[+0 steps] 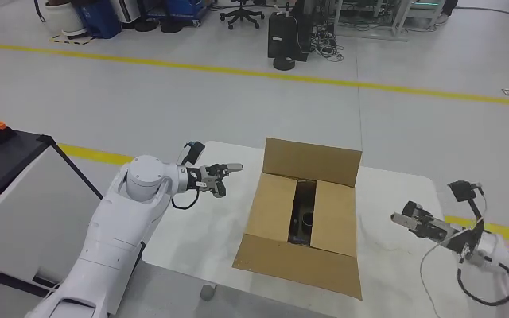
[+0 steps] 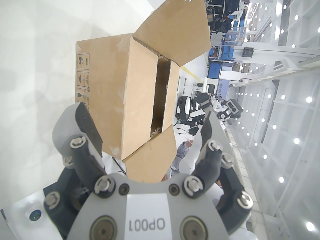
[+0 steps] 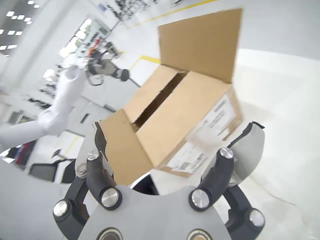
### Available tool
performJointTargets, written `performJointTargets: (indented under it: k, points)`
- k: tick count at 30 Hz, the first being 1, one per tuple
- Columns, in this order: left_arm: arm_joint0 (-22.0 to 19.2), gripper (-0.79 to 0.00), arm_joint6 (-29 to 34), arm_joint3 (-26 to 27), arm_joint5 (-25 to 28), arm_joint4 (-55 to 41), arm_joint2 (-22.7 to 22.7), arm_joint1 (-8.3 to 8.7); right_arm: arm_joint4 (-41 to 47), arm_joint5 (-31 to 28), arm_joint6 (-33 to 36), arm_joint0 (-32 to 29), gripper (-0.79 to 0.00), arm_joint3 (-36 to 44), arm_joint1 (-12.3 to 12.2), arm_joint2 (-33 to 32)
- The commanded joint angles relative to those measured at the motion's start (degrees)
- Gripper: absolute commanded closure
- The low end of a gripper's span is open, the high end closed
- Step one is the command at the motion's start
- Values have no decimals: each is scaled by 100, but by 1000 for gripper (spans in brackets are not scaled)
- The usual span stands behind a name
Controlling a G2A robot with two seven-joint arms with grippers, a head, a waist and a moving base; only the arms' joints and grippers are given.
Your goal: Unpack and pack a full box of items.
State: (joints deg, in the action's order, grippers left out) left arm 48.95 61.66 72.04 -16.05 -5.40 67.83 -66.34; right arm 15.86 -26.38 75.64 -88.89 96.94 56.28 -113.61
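Box [image 1: 334, 219] centred on worktop [image 1: 199, 238], inner flaps [image 1: 272, 207] nearly shut. Left jaws at 9 o'clock of box, right jaws at 3 o'clock, both released, empty. Hook each flap edge at slot [image 1: 303, 213]; fold outward evenly.

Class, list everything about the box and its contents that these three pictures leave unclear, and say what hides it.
1. Top view: the contents of the box are small dark shapes between two folded flaps, which cover the rest.
2. Left wrist view: the gap is in dark shadow.
3. Right wrist view: the side label is blurred.
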Motion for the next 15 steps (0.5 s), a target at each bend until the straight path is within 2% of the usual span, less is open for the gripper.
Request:
performJointTargets:
  k: [1, 4, 7, 12, 15]
  points:
    - [46, -785, -140, 50, 55, -32, 11, -4, 1052, 344, 570, 21, -785, -33, -41, 4]
    - [113, -785, -229, 203, 270, -246, 53, -9, 1553, 684, 911, 100, -785, 37, -95, 125]
    - [156, -785, -271, 278, 442, -349, 134, 8, 1647, 767, 980, 193, -785, 62, -117, 338]
    - [257, -785, -125, 373, 733, -521, 359, 69, 1150, 1233, 372, 505, -785, 241, -103, 1039]
    - [345, -785, -94, 401, 820, -530, 546, 123, 817, 1310, -37, 760, -785, 307, -81, 1481]
